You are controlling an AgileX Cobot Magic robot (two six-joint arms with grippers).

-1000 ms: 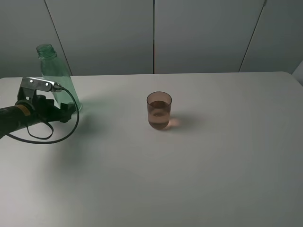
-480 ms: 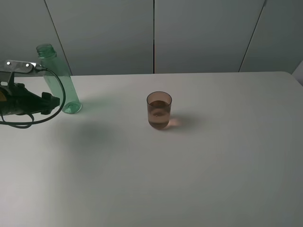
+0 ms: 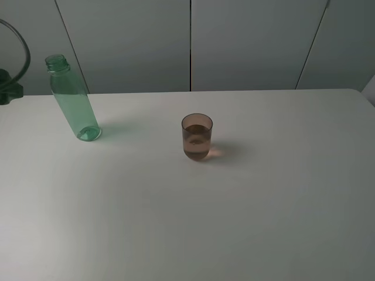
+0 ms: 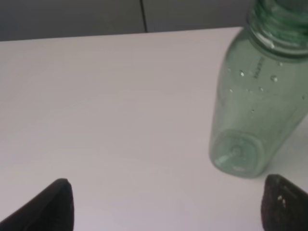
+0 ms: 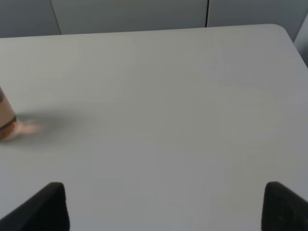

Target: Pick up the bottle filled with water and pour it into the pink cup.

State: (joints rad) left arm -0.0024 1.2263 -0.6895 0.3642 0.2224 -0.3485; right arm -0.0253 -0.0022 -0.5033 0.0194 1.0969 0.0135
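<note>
Bottle (image 3: 72,100) stands upright on bench (image 3: 187,222) at ~10 o'clock, far left; long axis vertical, looks nearly empty — droplets inside, no cap. Pink cup (image 3: 197,136) near centre, well apart at bottle's 3 o'clock, liquid already in it. Left claw (image 4: 163,204) wide open, empty, just beside bottle — nearer arm. Right claw (image 5: 163,207) also spread wide, holding nothing, far from bottle.

We see the bottle (image 3: 73,99), green and transparent, standing upright without cap at the far left of the table. The pink cup (image 3: 197,136) stands upright near the middle, well apart, with liquid inside.
</note>
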